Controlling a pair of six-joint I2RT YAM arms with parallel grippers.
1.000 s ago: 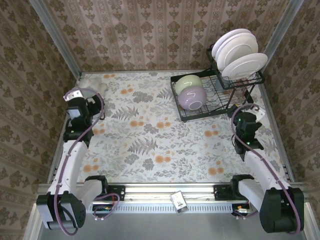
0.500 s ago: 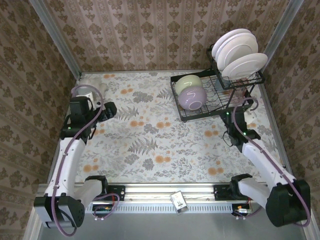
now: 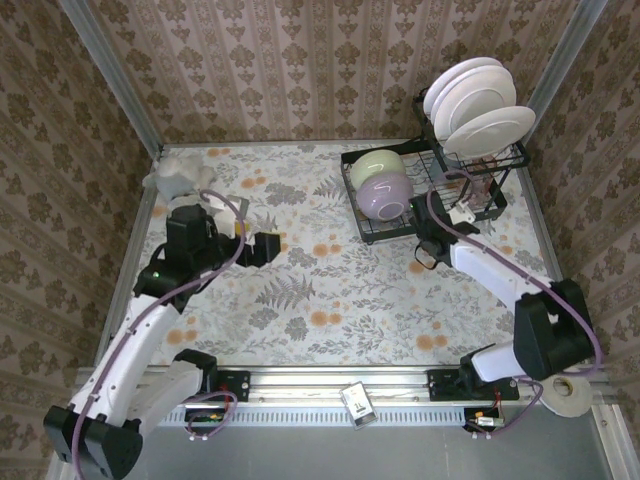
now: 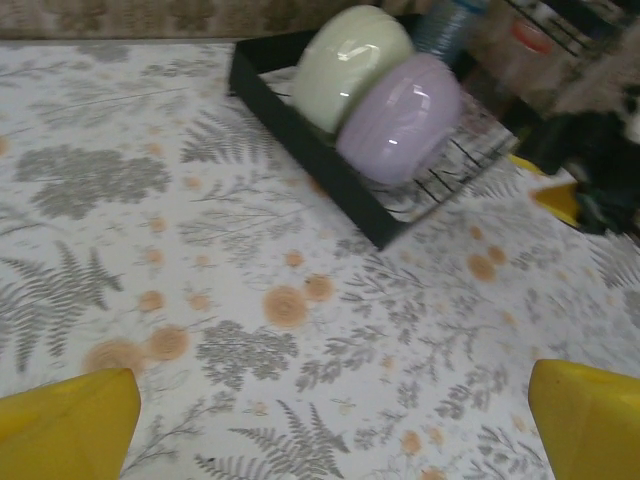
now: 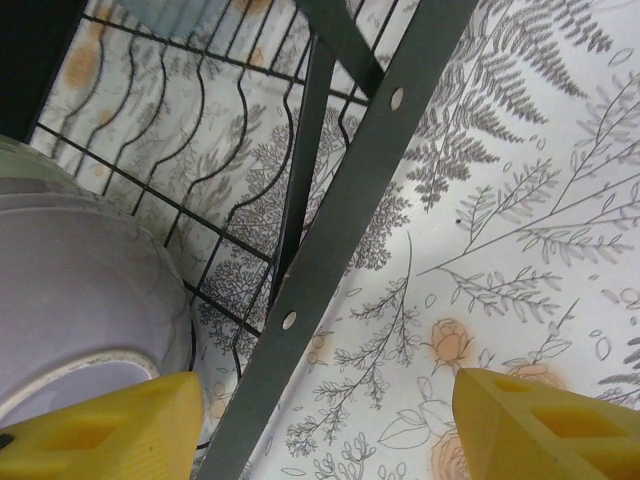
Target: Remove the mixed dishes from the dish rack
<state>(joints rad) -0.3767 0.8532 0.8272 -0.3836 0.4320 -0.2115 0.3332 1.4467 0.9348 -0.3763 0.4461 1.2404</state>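
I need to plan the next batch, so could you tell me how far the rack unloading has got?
Done: nothing yet; the plates, green bowl, lavender bowl and cups all sit in the rack. In hand: the right pincer, open and empty, is at the rack's edge beside the lavender bowl; the left pincer hovers open over the table. Left: every dish.

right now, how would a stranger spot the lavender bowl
Look to the black rack at the far right; two bowls stand on edge in its low tier. The lavender bowl is the nearer one; the green bowl behind it is pale.
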